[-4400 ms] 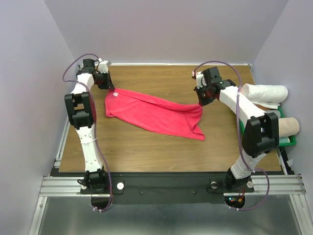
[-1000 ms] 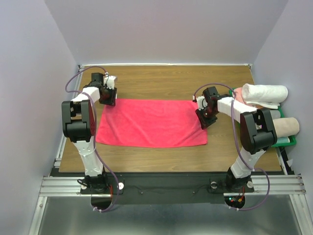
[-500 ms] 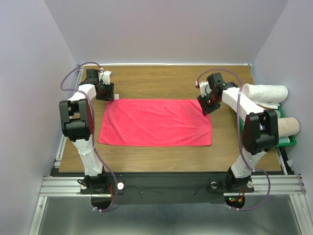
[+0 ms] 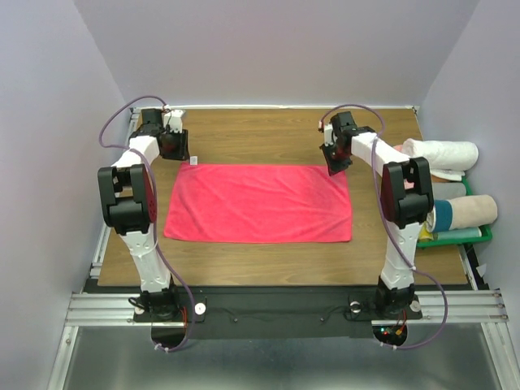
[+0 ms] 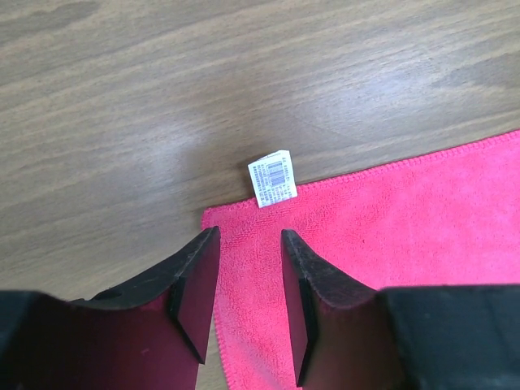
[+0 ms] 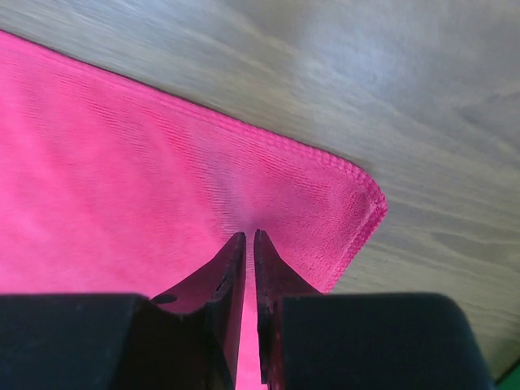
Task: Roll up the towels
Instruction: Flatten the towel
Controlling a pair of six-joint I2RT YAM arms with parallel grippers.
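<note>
A bright pinkish-red towel [image 4: 258, 203] lies spread flat as a rectangle in the middle of the table. Its small white tag [image 4: 193, 161] sticks out at the far left corner. My left gripper [image 4: 180, 153] hovers over that corner, open, with only flat cloth [image 5: 406, 219] and the tag [image 5: 272, 179] showing past its tips [image 5: 249, 236]. Over the far right corner is my right gripper [image 4: 334, 160], jaws drawn together to a thin slit [image 6: 249, 234]. The towel [image 6: 122, 162] lies beneath it, and no fold shows between the fingers.
Off the table's right edge, a green tray [image 4: 479, 236] holds a rolled white towel [image 4: 443, 153] and a rolled beige one [image 4: 471, 211]. Bare wooden tabletop [image 4: 268, 134] runs behind the towel, up to the back wall.
The towel slid slightly right and now lies still. Both grippers are now over its far corners. The right jaws have closed.
</note>
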